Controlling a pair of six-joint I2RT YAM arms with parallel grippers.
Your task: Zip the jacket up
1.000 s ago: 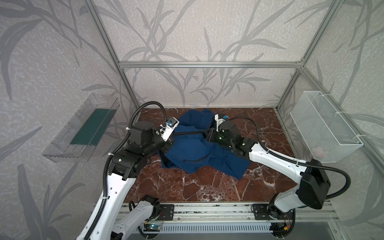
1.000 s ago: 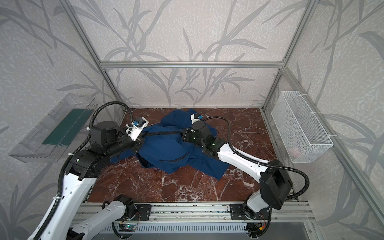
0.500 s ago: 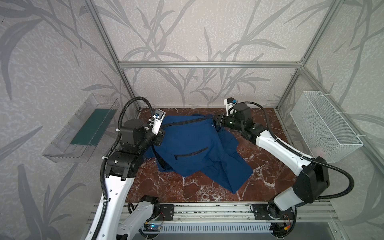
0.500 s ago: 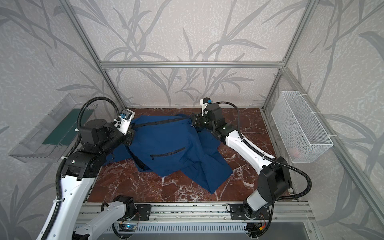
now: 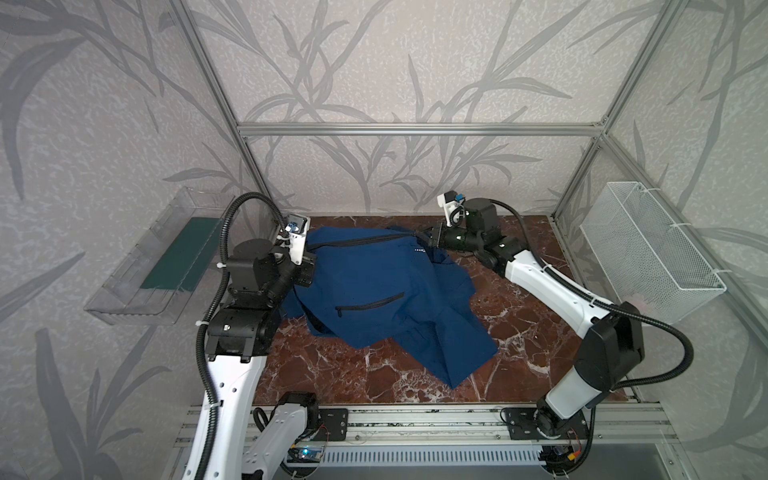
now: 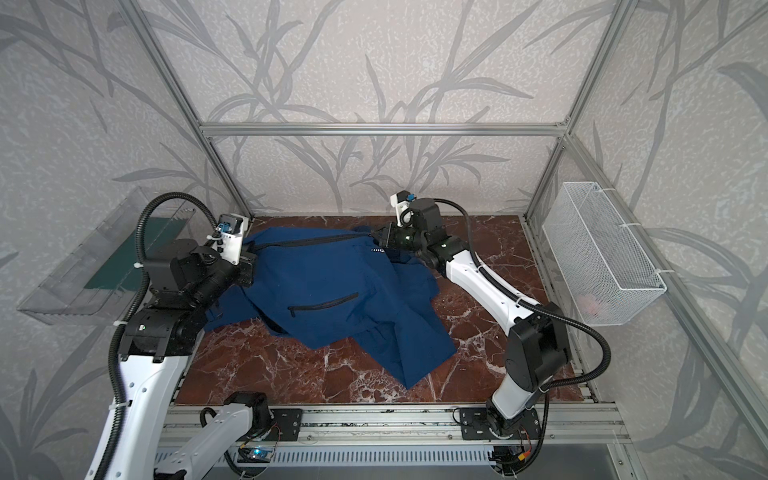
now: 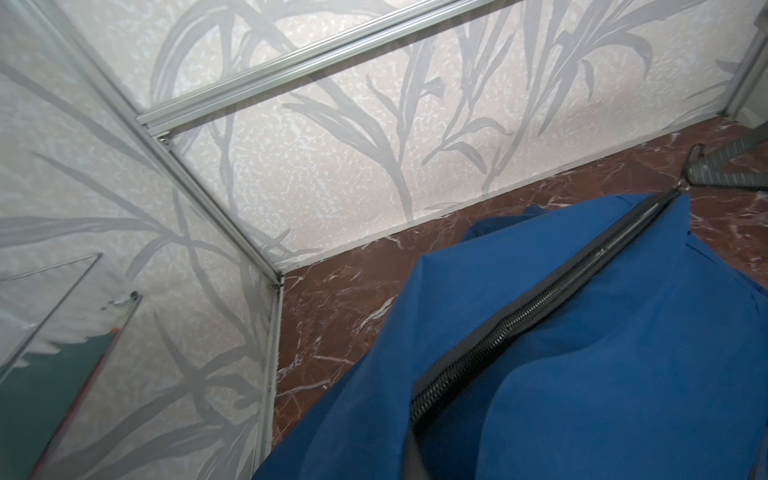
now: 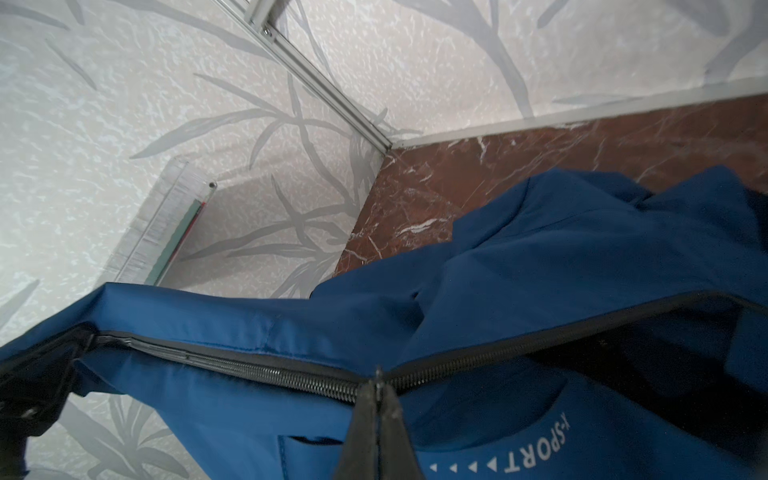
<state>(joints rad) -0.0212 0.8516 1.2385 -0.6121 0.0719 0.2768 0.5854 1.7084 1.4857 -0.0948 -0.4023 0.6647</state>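
Currently holds the jacket [image 5: 374,291] stretched over the table [image 5: 374,374], left gripper [image 5: 311,251] clenched on its hem end, right gripper [image 8: 377,382] pinched shut on the zip [image 8: 270,370] at its slider. Risks snagging collar fabric or slipping off if pulled off-line.

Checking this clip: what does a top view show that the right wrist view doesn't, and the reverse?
Top view only: most of the left arm and right arm, the jacket stretched between them, its pocket zipper, a loose flap trailing over the table, and the wire basket.
Right wrist only: the right claw shut on the front zipper where its closed teeth end, the parted stretch beyond with black lining, and readable X-SPORT lettering.
Both: jacket, front zipper, marble table, clear wall tray.
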